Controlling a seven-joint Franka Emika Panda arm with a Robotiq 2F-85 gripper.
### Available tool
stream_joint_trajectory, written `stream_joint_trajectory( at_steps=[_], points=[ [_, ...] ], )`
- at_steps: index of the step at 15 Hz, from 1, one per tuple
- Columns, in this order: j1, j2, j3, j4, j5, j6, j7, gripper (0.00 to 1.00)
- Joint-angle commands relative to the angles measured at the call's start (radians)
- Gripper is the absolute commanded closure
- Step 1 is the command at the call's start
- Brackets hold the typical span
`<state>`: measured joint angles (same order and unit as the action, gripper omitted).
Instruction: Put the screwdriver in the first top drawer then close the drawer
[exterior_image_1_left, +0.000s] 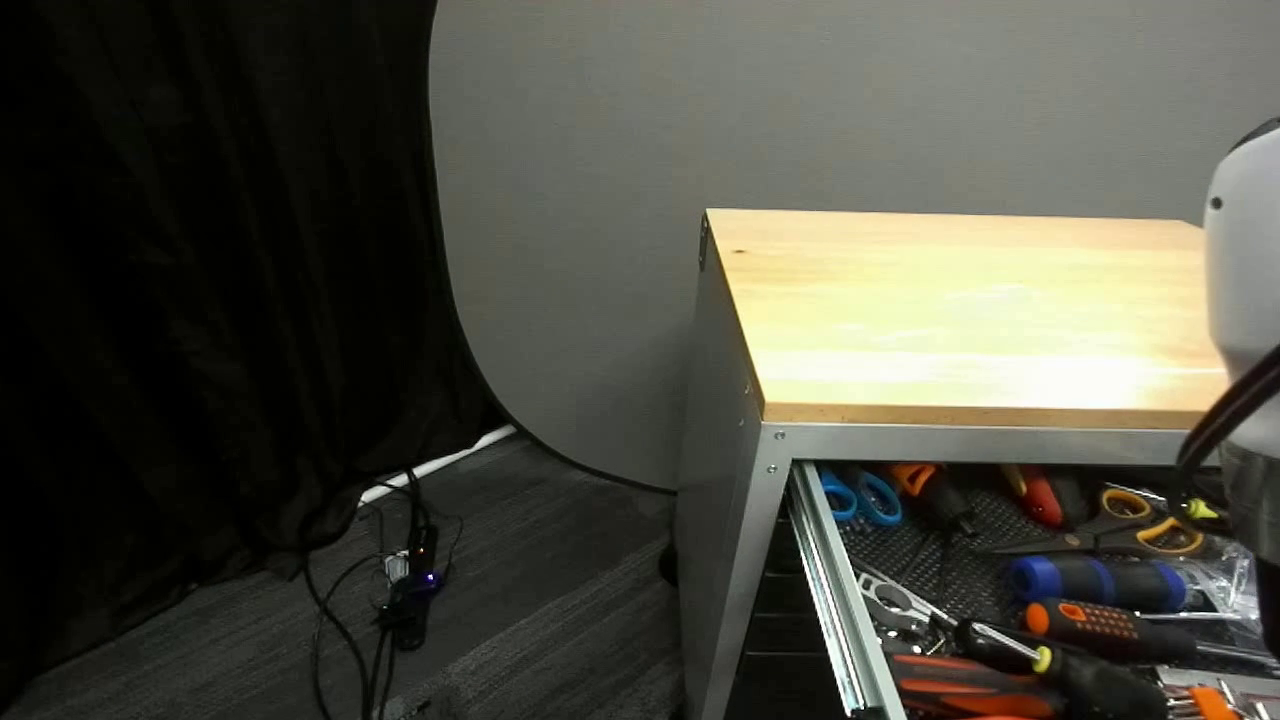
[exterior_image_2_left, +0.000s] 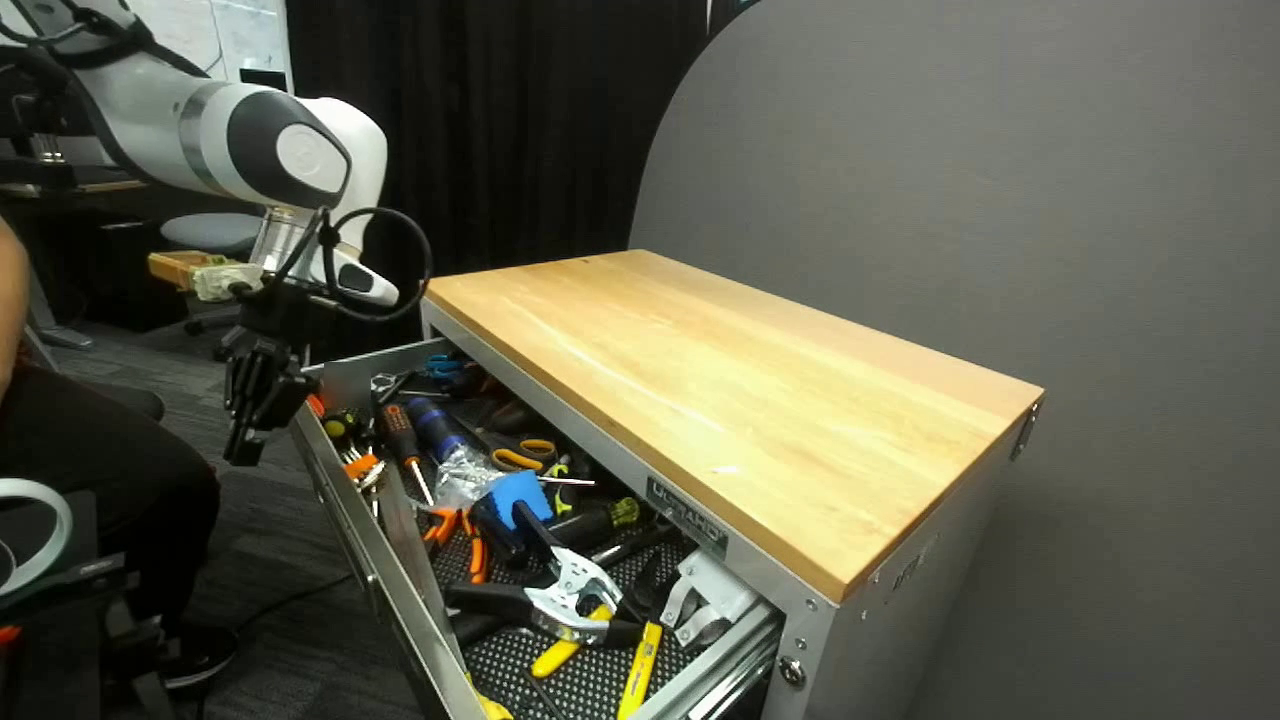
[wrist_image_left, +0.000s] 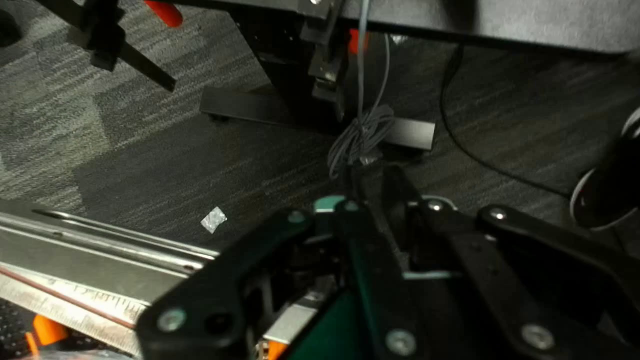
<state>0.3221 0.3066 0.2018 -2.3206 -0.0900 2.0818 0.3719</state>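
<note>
The first top drawer (exterior_image_1_left: 850, 600) is pulled open and full of tools; its front rim also shows in an exterior view (exterior_image_2_left: 385, 575) and in the wrist view (wrist_image_left: 90, 272). A black-handled screwdriver (exterior_image_1_left: 1105, 685) with a short metal shaft and yellow collar lies on other tools near the drawer's front; it fits the task's screwdriver, though I cannot be sure. My gripper (exterior_image_2_left: 247, 445) points down outside the drawer's front panel, near its far end. In the wrist view my fingers (wrist_image_left: 372, 187) stand a narrow gap apart, floor showing between them, nothing visibly held.
The wooden top (exterior_image_2_left: 720, 400) overhangs the drawer's back. An orange-and-black screwdriver (exterior_image_1_left: 1100, 625), a blue handle (exterior_image_1_left: 1095, 582) and a large clamp (exterior_image_2_left: 575, 595) lie in the drawer. A person (exterior_image_2_left: 110, 490) sits close to my gripper. A dark bench (wrist_image_left: 525, 22) stands opposite the drawer.
</note>
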Motion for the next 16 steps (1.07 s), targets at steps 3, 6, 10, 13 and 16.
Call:
stream_joint_trajectory(
  at_steps=[3, 6, 10, 13, 16],
  points=[
    [0.066, 0.001, -0.023, -0.031, -0.072, 0.176, 0.262, 1.0],
    [0.089, 0.039, -0.036, 0.008, -0.142, 0.225, 0.344, 0.97],
    [0.104, 0.082, -0.054, 0.063, -0.218, 0.249, 0.403, 0.97],
    [0.114, 0.123, -0.071, 0.123, -0.288, 0.263, 0.425, 0.97],
    [0.117, 0.174, -0.083, 0.2, -0.331, 0.275, 0.42, 0.96]
  ],
)
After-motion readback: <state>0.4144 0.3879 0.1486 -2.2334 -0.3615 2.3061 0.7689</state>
